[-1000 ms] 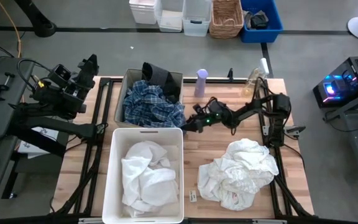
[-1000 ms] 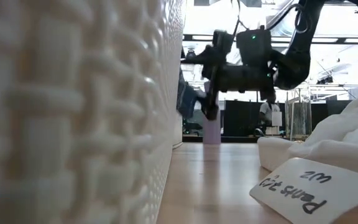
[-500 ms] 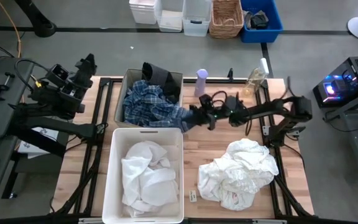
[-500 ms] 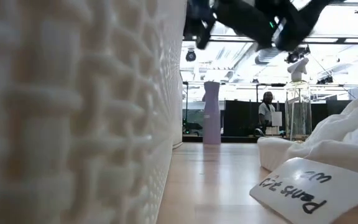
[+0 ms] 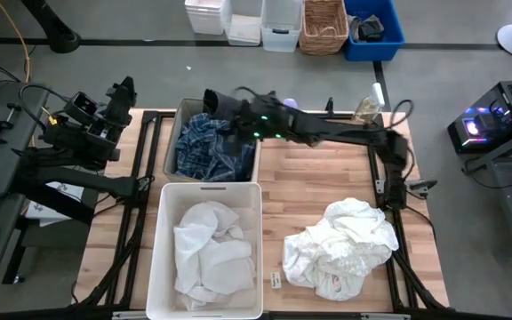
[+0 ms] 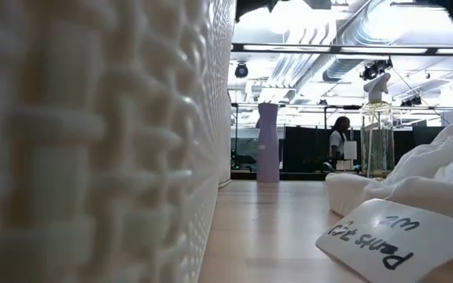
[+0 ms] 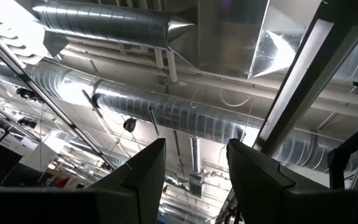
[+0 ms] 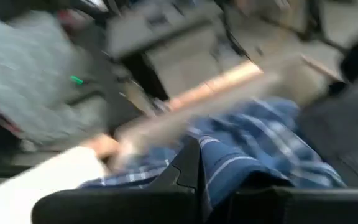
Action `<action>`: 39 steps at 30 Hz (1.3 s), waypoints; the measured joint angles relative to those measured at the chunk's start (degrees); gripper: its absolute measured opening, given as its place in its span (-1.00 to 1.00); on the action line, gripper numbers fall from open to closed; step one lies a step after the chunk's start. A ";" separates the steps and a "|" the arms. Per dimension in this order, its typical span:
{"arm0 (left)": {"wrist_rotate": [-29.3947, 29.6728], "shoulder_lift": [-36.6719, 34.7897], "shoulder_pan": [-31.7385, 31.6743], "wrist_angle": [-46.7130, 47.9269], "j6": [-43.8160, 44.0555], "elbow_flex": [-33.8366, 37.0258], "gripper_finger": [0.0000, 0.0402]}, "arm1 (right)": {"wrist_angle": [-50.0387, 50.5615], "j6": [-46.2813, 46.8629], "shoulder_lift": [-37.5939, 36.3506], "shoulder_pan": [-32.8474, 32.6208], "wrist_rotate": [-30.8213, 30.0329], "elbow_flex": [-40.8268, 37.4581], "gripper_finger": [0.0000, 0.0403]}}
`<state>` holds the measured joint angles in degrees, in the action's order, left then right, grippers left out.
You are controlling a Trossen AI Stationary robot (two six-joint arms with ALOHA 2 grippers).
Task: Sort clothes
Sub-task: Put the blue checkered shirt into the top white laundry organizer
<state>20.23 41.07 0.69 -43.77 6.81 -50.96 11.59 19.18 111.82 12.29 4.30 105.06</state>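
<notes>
A blue-and-white plaid garment point(image 5: 210, 153) lies in the grey bin point(image 5: 172, 142) at the table's far side, with a dark garment point(image 5: 227, 108) at the bin's far right corner. White clothes point(image 5: 207, 253) fill the white bin point(image 5: 158, 267). A white pile point(image 5: 345, 240) lies on the table's near right. My right gripper point(image 5: 231, 124) reaches over the grey bin, shut on the plaid cloth point(image 8: 260, 143). My left gripper point(image 7: 194, 168) is open and empty, parked off the table's left edge point(image 5: 105, 111), pointing up at the ceiling. My right gripper holds a part of the plaid garment point(image 8: 219, 177) between its fingers; the blurred wrist view does not show whether it is an edge or a fold. The arm comes level from the table's right, above the bin. The rest of the garment lies in the grey bin.
A lilac bottle point(image 6: 267, 141) and a clear bottle point(image 6: 376, 130) stand at the table's far edge. A paper tag point(image 6: 376, 240) lies by the white pile. Bare wood point(image 5: 314, 182) lies between the bins and the pile.
My right gripper has risen and swung toward the table's far left, from beside the grey bin's right wall to above the bin. The plaid cloth's end that trailed out over the bin's right side has gone with it and now lies inside the bin.
</notes>
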 joint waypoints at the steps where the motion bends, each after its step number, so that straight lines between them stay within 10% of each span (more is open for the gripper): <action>1: 0.01 -0.01 0.00 0.21 -0.01 0.00 -0.20 | 3.45 0.00 1.99 0.09 -0.99 2.92 -0.95; 17: -0.02 -0.29 0.00 4.94 0.02 0.00 -0.20 | 40.62 -16.45 11.78 -2.25 -10.92 30.02 0.40; 27: -0.12 -1.51 -0.02 5.25 0.02 0.00 -0.20 | 33.52 -17.13 9.26 -2.14 -3.17 28.35 0.48; 39: 0.05 -4.76 0.00 9.45 0.02 0.00 -0.20 | 30.41 7.16 7.22 3.66 -3.37 28.35 0.48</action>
<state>20.27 36.30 0.68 -34.33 6.83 -50.96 42.00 26.35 119.04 15.96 0.93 133.40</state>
